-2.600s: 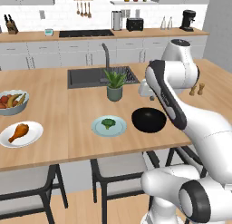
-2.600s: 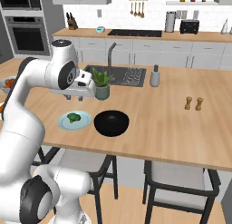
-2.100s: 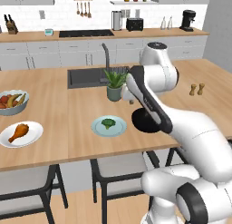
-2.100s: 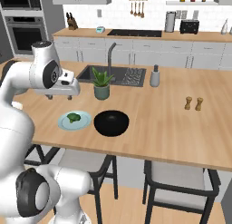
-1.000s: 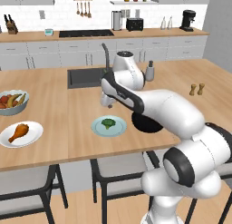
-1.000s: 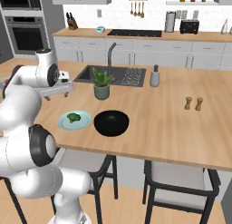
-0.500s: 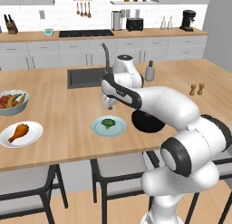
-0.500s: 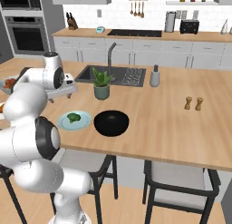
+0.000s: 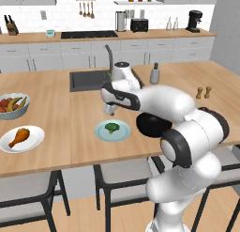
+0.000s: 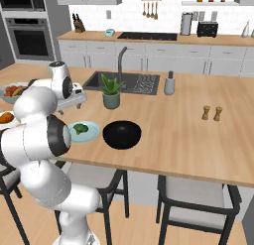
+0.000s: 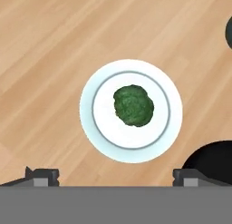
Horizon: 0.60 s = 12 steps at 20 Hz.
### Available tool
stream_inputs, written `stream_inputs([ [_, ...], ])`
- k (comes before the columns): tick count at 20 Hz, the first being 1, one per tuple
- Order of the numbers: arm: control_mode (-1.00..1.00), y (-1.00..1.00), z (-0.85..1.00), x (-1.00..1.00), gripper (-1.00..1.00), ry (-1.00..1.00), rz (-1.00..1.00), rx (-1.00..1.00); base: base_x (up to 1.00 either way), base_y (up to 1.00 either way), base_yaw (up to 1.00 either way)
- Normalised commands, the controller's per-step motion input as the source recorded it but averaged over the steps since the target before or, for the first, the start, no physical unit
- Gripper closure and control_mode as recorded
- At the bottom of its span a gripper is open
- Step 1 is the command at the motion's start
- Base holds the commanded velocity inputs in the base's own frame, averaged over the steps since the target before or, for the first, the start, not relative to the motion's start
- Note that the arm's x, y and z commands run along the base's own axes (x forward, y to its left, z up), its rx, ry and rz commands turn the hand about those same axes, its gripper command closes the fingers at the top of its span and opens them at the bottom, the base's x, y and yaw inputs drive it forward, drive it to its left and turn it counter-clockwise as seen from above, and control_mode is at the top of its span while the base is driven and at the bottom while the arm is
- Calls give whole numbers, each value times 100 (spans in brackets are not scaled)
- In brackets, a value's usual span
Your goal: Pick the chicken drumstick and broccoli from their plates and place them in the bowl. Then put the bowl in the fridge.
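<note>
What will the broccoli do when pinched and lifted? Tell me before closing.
The broccoli looks small and compact, so probably light and stiff. Its bumpy, rounded top may let the fingertips slip. Lying loose on the smooth plate, it could roll or slide if nudged.

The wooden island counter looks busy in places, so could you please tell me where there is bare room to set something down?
Bare wood lies between the glossy black bowl and the small salt and pepper shakers, and between the white drumstick plate and the pale blue-green broccoli plate. It is crowded around that plate, where the bowl, spiky potted plant and gripper cluster.
</note>
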Motion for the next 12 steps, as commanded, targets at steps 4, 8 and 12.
stream_inputs([
  [4,-100,26,-16,55,-100,7,0,-15,0,0,0],
  [8,-100,18,-48,29,-100,7,0,-14,0,0,0],
  [12,-100,18,-52,37,-100,2,0,-12,0,0,0],
])
